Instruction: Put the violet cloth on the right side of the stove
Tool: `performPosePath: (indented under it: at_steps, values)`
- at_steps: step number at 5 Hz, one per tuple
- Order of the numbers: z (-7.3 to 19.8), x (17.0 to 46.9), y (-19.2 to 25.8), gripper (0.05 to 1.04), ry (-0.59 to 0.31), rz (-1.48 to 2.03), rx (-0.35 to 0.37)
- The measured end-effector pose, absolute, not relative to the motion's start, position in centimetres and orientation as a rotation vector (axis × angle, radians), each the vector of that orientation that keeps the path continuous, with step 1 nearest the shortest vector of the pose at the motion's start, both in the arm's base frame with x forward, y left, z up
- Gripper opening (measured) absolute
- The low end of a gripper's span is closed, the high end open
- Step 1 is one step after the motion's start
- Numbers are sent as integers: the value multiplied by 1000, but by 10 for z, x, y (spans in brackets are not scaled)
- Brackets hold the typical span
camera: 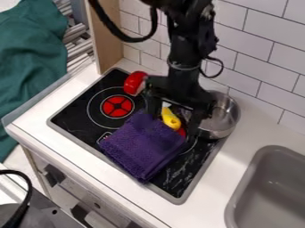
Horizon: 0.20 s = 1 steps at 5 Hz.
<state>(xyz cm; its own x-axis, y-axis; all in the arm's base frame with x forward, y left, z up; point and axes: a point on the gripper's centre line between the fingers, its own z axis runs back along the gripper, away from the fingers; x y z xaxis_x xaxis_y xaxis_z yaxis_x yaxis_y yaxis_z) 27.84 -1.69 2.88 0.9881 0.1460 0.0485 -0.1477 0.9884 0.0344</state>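
The squarish violet terry cloth [144, 149] lies mid-front on the black, flat stove [76, 119], reaching its right side; the black two-finger gripper [173, 121] hangs spread behind; seemingly partly done, a rightward shift remains

There is room to pass over the red burner [118, 106] left of centre and along the white counter [217, 182] between the stove [196, 180] and the sink [239, 191] at lower right. Near the centre, the metal pot [225, 116] crowds the gripper [174, 115] from the right, a red object [134, 83] from the left, and the tiled wall [256, 67] bounds the space behind.
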Motion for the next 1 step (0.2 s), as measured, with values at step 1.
performPosePath:
  at_steps: [1]
  values:
    - [28, 282, -22, 1005, -64, 137, 4]
